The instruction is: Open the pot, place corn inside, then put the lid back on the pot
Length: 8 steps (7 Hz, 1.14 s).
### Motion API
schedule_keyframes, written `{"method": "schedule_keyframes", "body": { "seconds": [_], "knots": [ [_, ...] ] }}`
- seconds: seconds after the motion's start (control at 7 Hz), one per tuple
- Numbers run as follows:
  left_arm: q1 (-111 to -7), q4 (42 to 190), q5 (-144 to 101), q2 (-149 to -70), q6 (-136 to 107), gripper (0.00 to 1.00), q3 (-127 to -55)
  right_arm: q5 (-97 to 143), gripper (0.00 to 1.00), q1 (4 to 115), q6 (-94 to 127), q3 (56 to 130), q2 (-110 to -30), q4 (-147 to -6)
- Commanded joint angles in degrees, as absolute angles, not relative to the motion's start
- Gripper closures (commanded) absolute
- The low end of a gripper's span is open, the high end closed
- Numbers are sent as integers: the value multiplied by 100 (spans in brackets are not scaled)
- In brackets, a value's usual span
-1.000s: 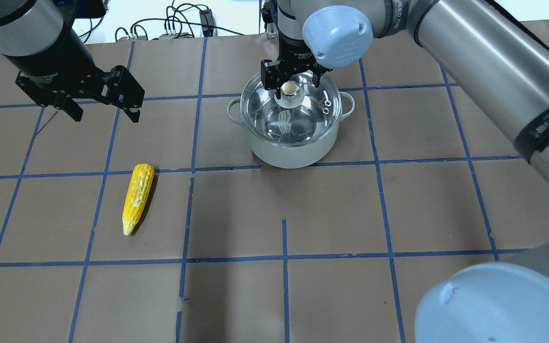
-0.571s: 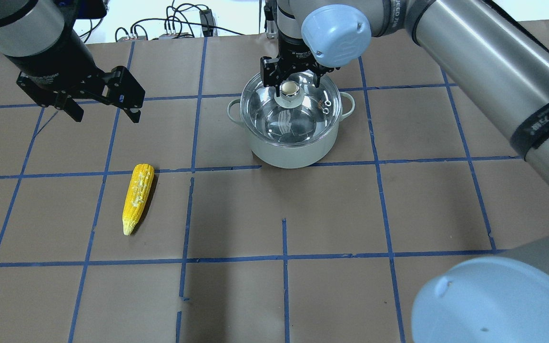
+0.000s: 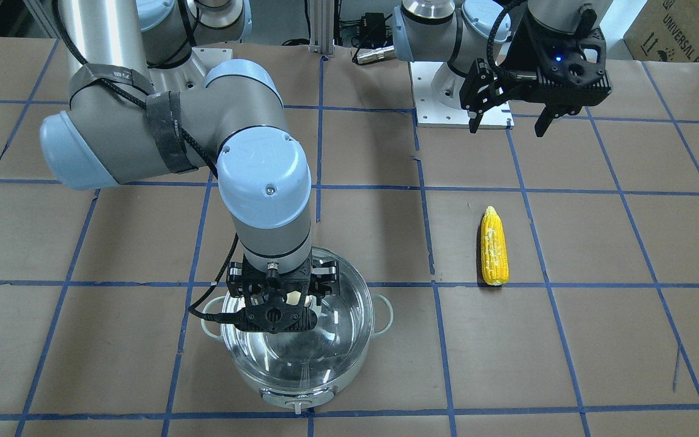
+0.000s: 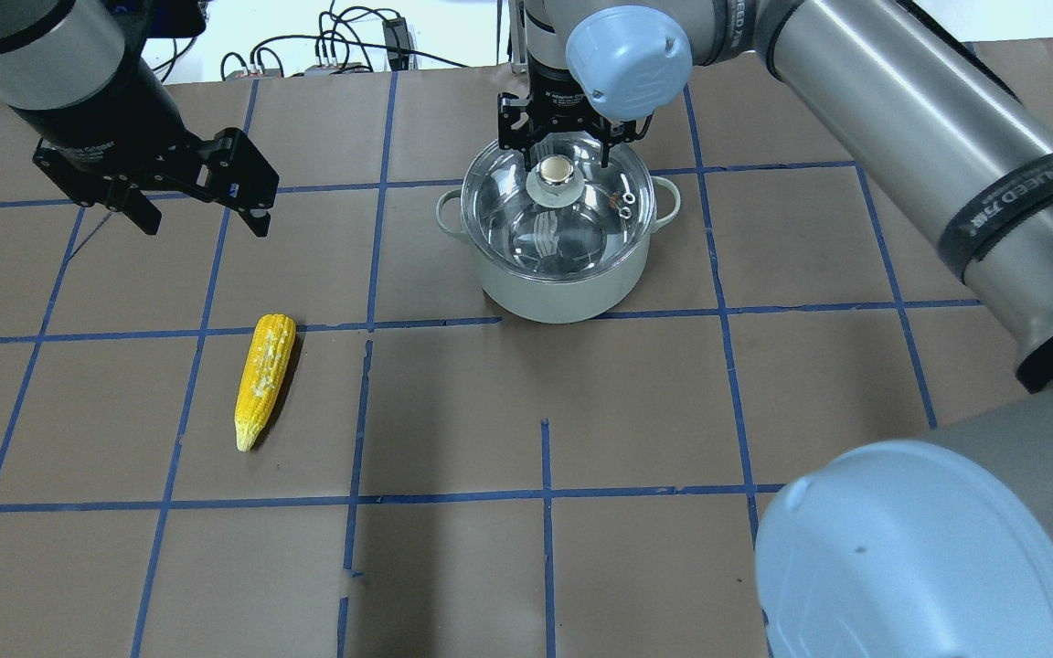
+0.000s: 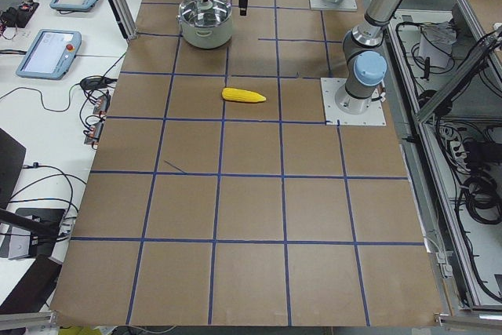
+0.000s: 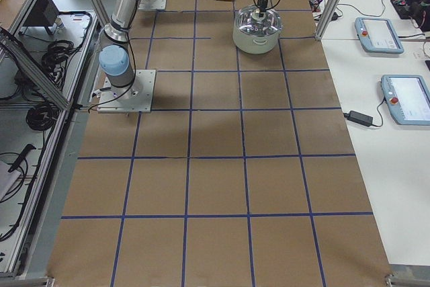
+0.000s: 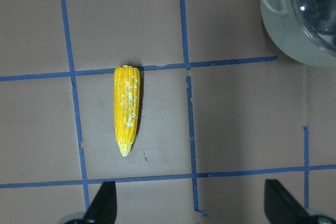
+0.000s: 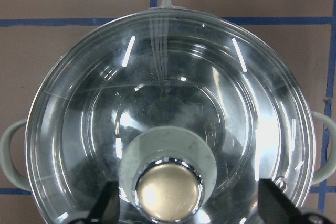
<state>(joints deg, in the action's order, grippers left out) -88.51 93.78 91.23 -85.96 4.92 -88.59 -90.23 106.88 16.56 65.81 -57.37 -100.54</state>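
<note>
The desk (image 4: 636,402) is covered in brown paper marked into squares with blue tape. Black cables (image 4: 344,50) lie past its far edge. White side tables run along the side away from the robot and carry blue-edged touch-screen pendants (image 5: 49,51). Each arm stands on its own square white base plate (image 5: 354,103), with metal framing and more cables behind it.

The round pot with a pale grey-green wall (image 4: 558,283) stands toward the far edge of the desk, slightly to the robot's right of centre. It has a shiny steel inside and a small loop handle on each side. The clear domed glass lid (image 4: 581,233) sits closed on its rim, with a silver knob topped by a cream disc (image 8: 168,190) at its centre.

The right pincer (image 4: 561,151) is over the lid. Its fingers (image 8: 107,203) are spread to either side of the knob, with a gap on both sides.

The yellow corn cob (image 4: 263,379) has whitish patches and lies flat on the robot's left half of the desk. It is well apart from the pot, and its tapered tip points toward the robot.

The left pincer (image 4: 202,215) hangs above the desk beyond the cob, spread and holding nothing.
</note>
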Motion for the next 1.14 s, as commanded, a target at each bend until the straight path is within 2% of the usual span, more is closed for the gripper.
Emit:
{"method": "schedule_keyframes", "body": {
  "seconds": [0.0,1.0],
  "knots": [
    [-8851,9378,9123,-8596,492,0,-8859,-9018,8,10696,1661,6478,-5608,-10055],
    [-8851,9378,9123,-8596,492,0,-8859,-9158,11,10837,1038,6504,-5528,-9984]
  ]
}}
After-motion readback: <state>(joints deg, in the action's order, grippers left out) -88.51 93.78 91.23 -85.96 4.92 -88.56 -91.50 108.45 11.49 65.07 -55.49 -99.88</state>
